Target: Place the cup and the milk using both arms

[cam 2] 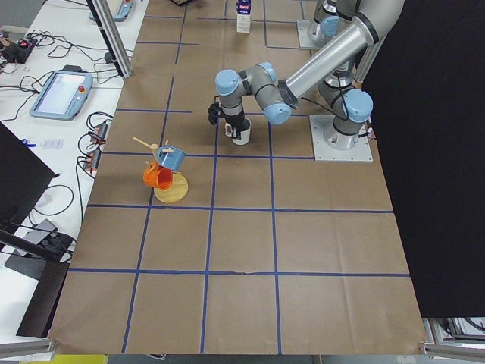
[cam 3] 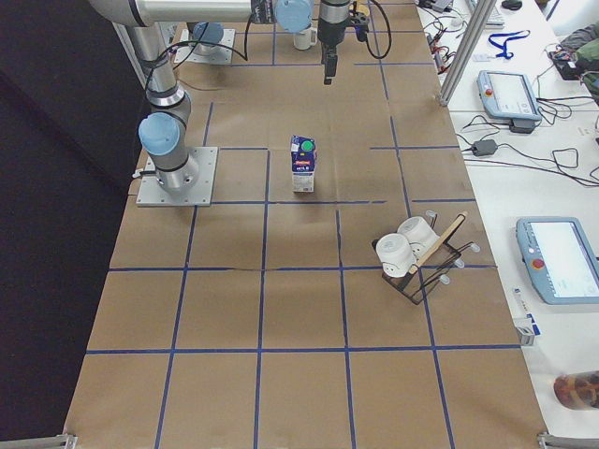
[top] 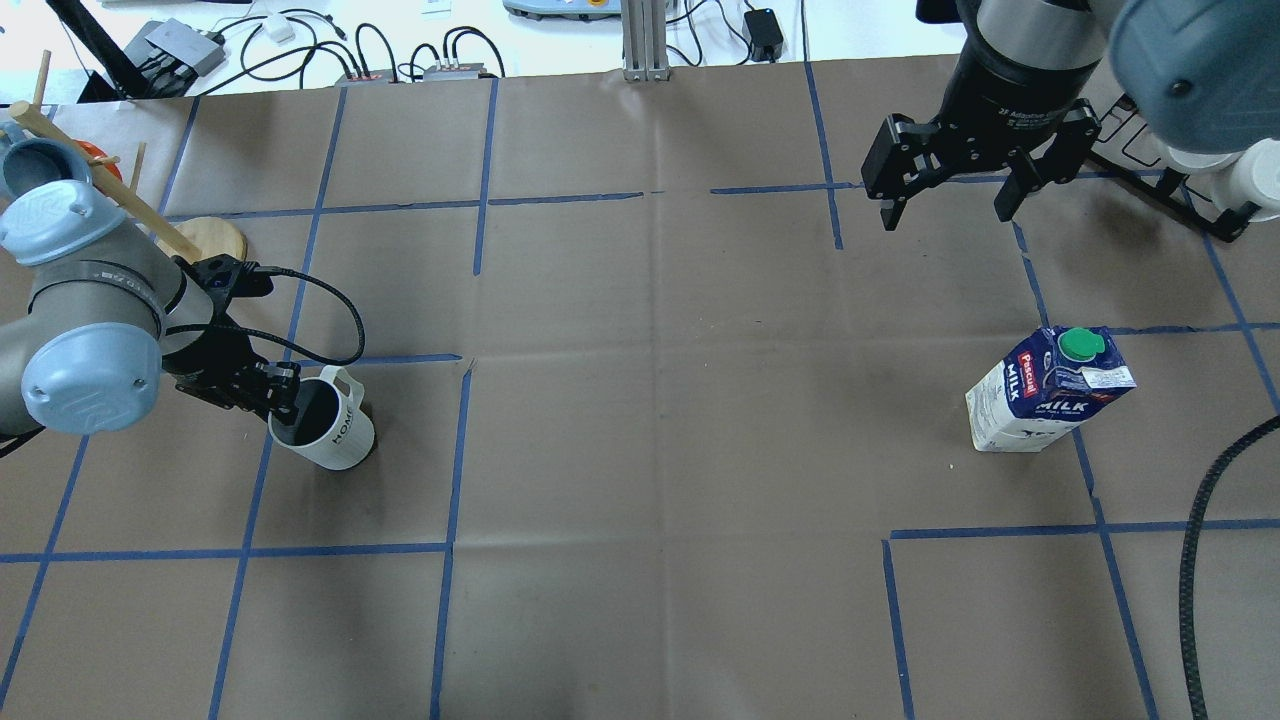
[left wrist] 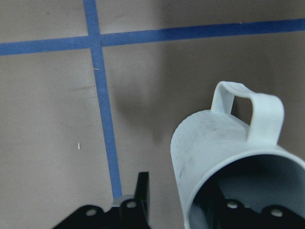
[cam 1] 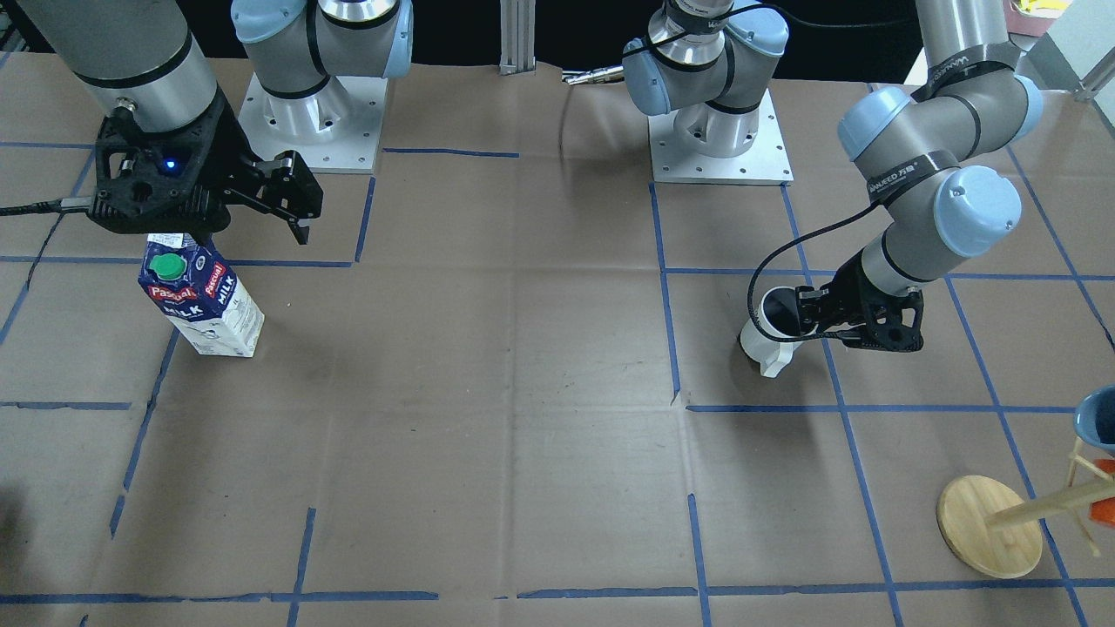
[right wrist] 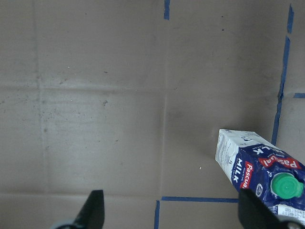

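The cup (top: 330,425) is a white mug standing upright on the brown paper on my left side; it also shows in the front view (cam 1: 771,340). My left gripper (top: 285,400) is at its rim, about a quarter turn from the handle. In the left wrist view one finger (left wrist: 143,195) is outside the wall with a gap, and the other is inside the cup (left wrist: 224,143). The milk (top: 1045,395) stands upright on my right side, also in the front view (cam 1: 205,300) and the right wrist view (right wrist: 252,164). My right gripper (top: 948,210) hangs open and empty above and beside it.
A wooden mug tree (top: 205,240) with a blue and an orange cup stands just beyond my left arm. A black rack (cam 3: 412,248) with white mugs sits at the table's right end. An aluminium post (top: 645,40) rises at the far edge. Blue tape lines (top: 455,450) grid the table.
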You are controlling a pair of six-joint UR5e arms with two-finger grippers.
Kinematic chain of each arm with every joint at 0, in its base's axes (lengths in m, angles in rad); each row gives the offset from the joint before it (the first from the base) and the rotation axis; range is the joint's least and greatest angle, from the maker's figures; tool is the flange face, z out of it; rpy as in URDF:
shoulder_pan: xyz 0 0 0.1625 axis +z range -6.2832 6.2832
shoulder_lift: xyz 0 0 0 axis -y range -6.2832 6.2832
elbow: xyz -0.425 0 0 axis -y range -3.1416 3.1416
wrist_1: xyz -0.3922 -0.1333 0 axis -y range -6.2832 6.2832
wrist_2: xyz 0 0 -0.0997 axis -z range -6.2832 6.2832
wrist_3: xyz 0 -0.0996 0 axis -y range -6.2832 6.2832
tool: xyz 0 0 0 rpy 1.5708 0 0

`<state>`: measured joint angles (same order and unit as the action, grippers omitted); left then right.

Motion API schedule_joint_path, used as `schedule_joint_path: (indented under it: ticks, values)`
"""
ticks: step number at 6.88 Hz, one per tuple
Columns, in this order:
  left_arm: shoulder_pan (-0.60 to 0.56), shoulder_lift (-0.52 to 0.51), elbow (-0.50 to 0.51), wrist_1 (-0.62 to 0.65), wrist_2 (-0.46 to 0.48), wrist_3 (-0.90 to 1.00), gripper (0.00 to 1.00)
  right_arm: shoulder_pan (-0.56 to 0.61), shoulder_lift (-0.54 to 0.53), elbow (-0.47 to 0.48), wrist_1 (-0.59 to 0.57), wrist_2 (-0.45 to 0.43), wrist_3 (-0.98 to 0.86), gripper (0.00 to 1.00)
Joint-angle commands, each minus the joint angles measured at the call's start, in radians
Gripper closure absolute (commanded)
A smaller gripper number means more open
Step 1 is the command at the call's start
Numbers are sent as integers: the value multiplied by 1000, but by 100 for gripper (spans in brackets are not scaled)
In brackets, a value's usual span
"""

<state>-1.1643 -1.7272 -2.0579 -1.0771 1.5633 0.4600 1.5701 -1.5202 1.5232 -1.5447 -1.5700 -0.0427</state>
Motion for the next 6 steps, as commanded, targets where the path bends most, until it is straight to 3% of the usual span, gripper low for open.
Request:
schedule_joint_path:
  ticks: [1, 3, 6]
  values:
    - [2, 4, 2, 0, -25, -12, 100, -1, 0, 0, 0, -1, 0, 0]
    - [-29, 5, 86, -16, -76, -87, 100, -1, 0, 0, 0, 1, 0, 0]
    - [-289, -114, 369, -97, -86, -220, 100, -1, 0, 0, 0, 1, 0, 0]
